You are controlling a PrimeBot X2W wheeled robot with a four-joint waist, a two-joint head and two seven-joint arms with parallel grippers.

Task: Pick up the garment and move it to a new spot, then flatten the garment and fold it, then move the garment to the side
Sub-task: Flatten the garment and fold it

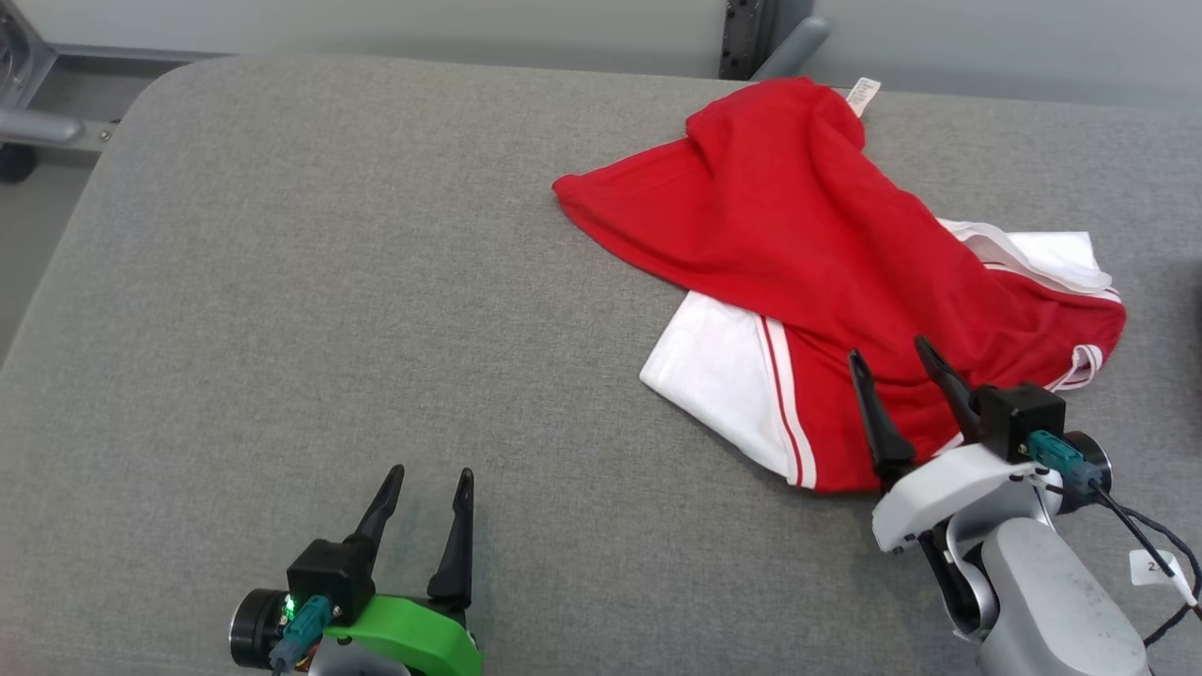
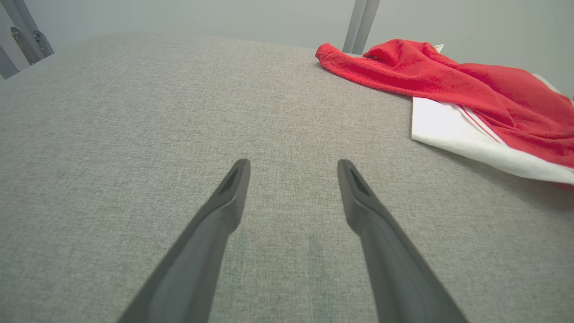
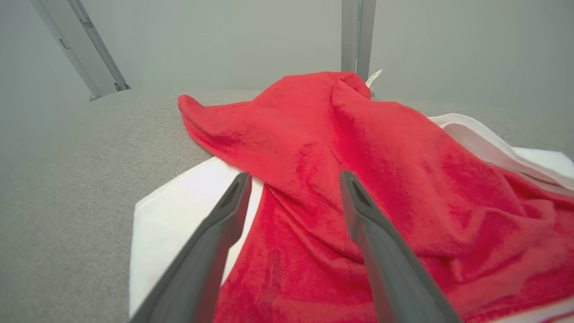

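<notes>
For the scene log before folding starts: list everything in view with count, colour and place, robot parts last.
garment: one, red with white panels and stripes, crumpled on the table's far right part
care label: one, white, at the garment's far end
table: one, grey fabric top, under everything
frame posts: at least two, grey metal, behind the table's far edge
left tool: one, dark fingers, open, over bare table at near left
right tool: one, dark fingers, open, over the garment's near edge, holding nothing
</notes>
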